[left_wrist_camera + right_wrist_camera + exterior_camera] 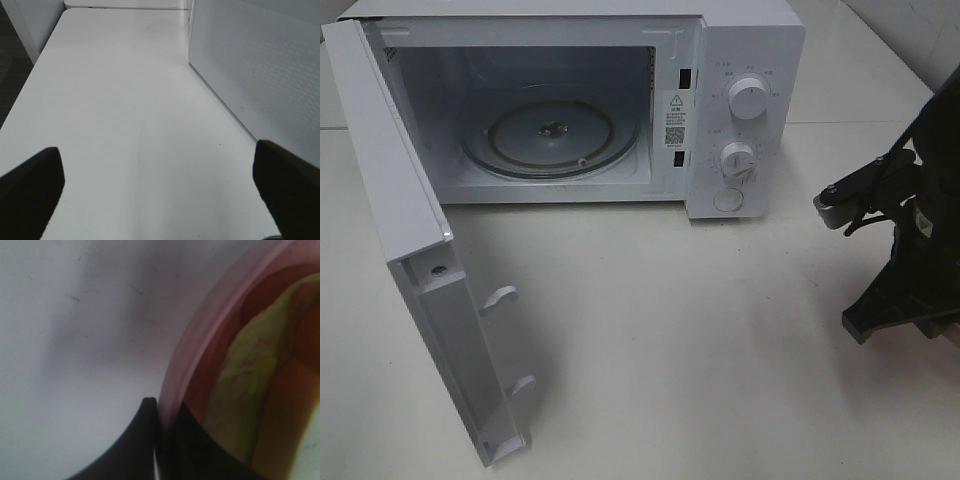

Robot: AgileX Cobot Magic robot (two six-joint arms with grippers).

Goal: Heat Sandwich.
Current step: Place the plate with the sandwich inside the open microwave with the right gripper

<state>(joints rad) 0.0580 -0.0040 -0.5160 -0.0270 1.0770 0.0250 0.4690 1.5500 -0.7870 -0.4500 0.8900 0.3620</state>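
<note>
In the right wrist view my right gripper [161,412] is shut on the rim of the pink plate [200,340]. One finger is outside the rim and the other inside. The sandwich [245,390] lies on the plate, blurred, with pale green and reddish layers showing. In the high view the right arm [905,250] shows at the right edge, with a sliver of the plate under the gripper; the sandwich is out of frame there. My left gripper [157,147] is open and empty, low over the white table [125,100], beside the microwave door [260,65].
The white microwave [740,40] stands at the back of the table. Its door [420,260] is swung wide open toward the front left. The glass turntable [550,135] inside carries nothing. Two knobs [748,100] are on its right panel.
</note>
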